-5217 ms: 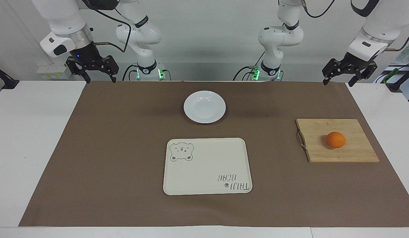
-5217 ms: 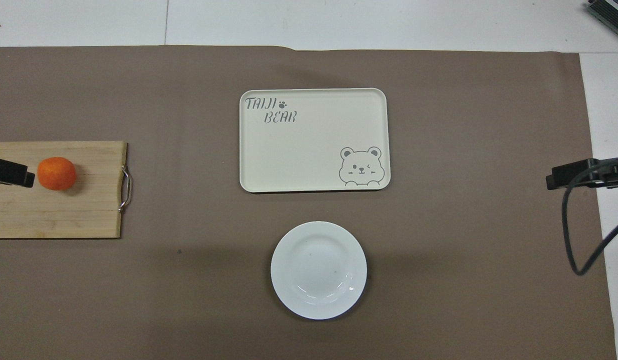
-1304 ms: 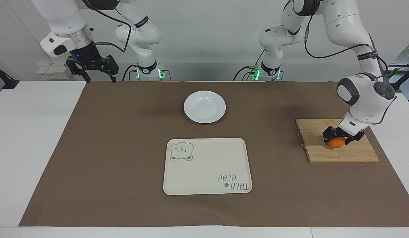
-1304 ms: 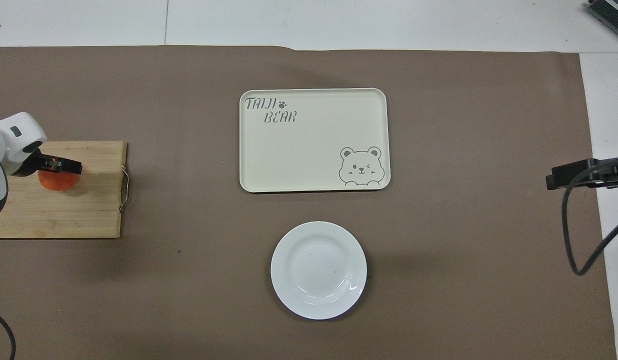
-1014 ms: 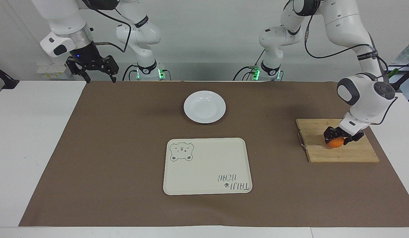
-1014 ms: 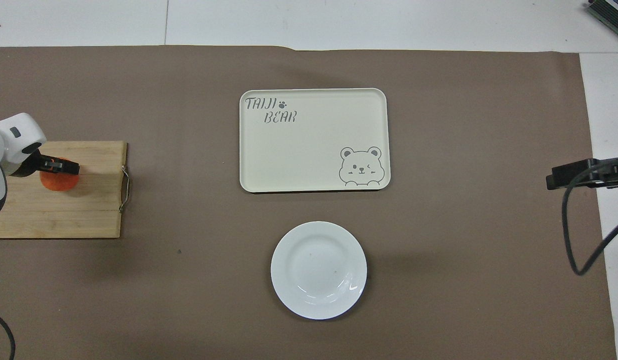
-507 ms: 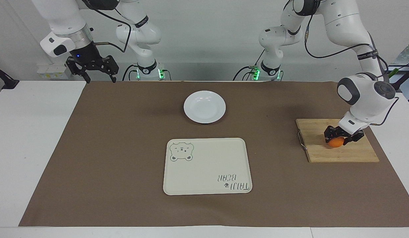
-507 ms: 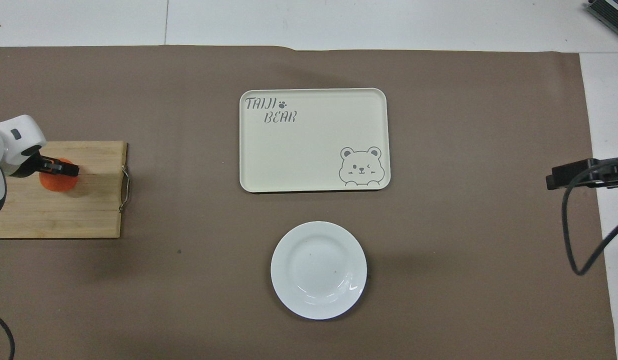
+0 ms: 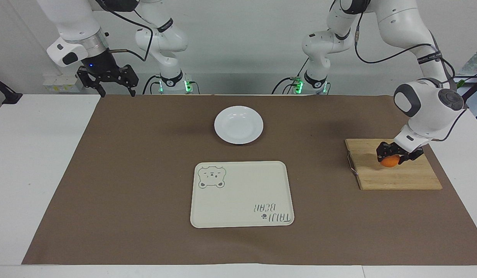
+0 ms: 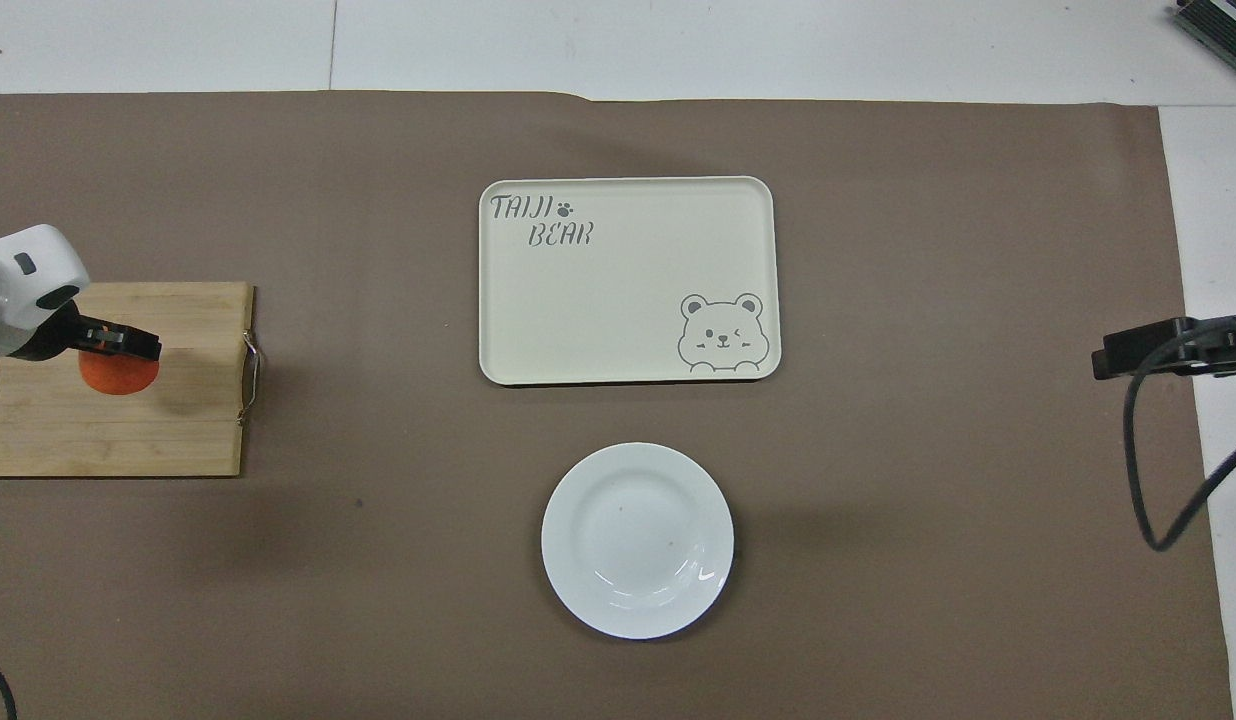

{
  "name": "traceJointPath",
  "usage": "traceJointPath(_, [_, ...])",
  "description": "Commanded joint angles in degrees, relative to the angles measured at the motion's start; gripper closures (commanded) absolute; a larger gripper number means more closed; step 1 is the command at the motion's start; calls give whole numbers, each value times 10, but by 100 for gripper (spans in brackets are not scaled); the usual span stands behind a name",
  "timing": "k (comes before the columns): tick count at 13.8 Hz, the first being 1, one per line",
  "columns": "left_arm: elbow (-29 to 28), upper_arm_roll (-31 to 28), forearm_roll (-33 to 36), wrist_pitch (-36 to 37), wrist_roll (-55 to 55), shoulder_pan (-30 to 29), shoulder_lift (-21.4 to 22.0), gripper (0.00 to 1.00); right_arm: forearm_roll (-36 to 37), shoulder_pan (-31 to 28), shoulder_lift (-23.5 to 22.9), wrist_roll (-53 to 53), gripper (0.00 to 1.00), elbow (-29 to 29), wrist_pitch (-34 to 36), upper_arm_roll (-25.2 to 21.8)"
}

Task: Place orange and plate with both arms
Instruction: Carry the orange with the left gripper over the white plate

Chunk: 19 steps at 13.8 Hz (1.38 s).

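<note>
The orange (image 9: 389,161) sits in the grip of the left gripper (image 9: 394,155), whose fingers are closed on its upper half, just over the wooden cutting board (image 9: 396,178) at the left arm's end of the table; whether the fruit touches the wood cannot be told. In the overhead view the gripper's black fingers (image 10: 128,345) hide the top of the orange (image 10: 118,374). The plate (image 9: 238,124) lies bare on the brown mat (image 9: 138,173), nearer to the robots than the cream tray (image 9: 241,193), which holds nothing either. The left arm bends down steeply from above the board, gripper pointing straight down. The right arm waits, the right gripper (image 9: 109,83) raised with fingers spread about halfway along the mat's edge at its own end; overhead, only its tip (image 10: 1168,350) shows at the frame's edge.
</note>
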<state>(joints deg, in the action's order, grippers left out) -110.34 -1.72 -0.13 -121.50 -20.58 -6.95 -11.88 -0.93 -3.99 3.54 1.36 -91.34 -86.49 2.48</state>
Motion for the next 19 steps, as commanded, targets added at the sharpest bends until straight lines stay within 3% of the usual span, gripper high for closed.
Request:
traceJointPath(1, [-8, -4, 0, 56, 55, 45, 50, 100, 1, -3, 6, 12, 0, -1, 7, 1])
traceJointPath(7, [-9, -3, 0, 151, 197, 148, 111, 100, 1, -2, 6, 12, 0, 0, 1, 4])
traceJointPath(13, [-14, -2, -1, 188, 373, 268, 128, 100, 1, -1, 14, 14, 0, -12, 0, 4])
traceJointPath(19, [-14, 0, -18, 184, 464, 351, 135, 100, 1, -1, 16, 14, 0, -16, 0, 5])
